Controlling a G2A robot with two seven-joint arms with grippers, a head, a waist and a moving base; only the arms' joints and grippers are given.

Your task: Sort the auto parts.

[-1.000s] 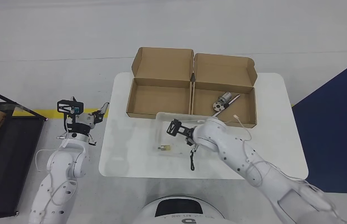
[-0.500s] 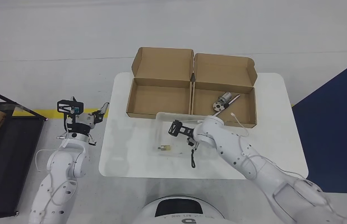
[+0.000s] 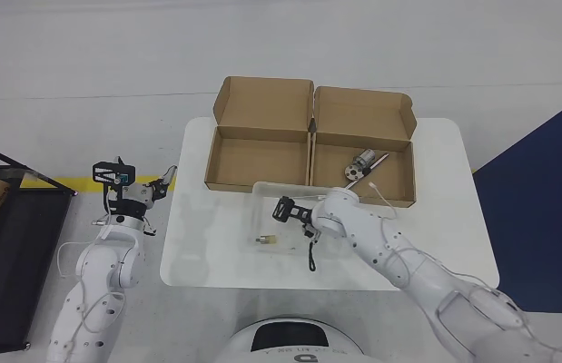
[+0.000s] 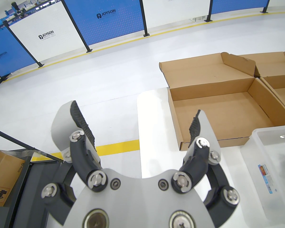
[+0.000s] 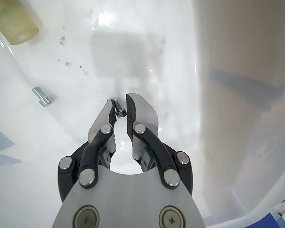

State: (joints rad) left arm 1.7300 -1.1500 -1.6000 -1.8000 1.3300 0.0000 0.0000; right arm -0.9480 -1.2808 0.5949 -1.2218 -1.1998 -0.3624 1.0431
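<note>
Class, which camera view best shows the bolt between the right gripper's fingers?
The right wrist view: the bolt sits plainly between the fingers of the right gripper, inside the clear bin. In the top view it is too small to tell; the left wrist view catches the bin's corner.

The left box (image 3: 256, 163) and right box (image 3: 394, 177) sit side by side behind the tub (image 3: 267, 209) on the table (image 3: 208, 245). A bolt (image 5: 43, 96) lies in the tub.

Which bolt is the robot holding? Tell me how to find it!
Look in the clear bin on the table. The right gripper is inside, and the bolt sits between its fingers; the other bolt lies loose beside.
</note>
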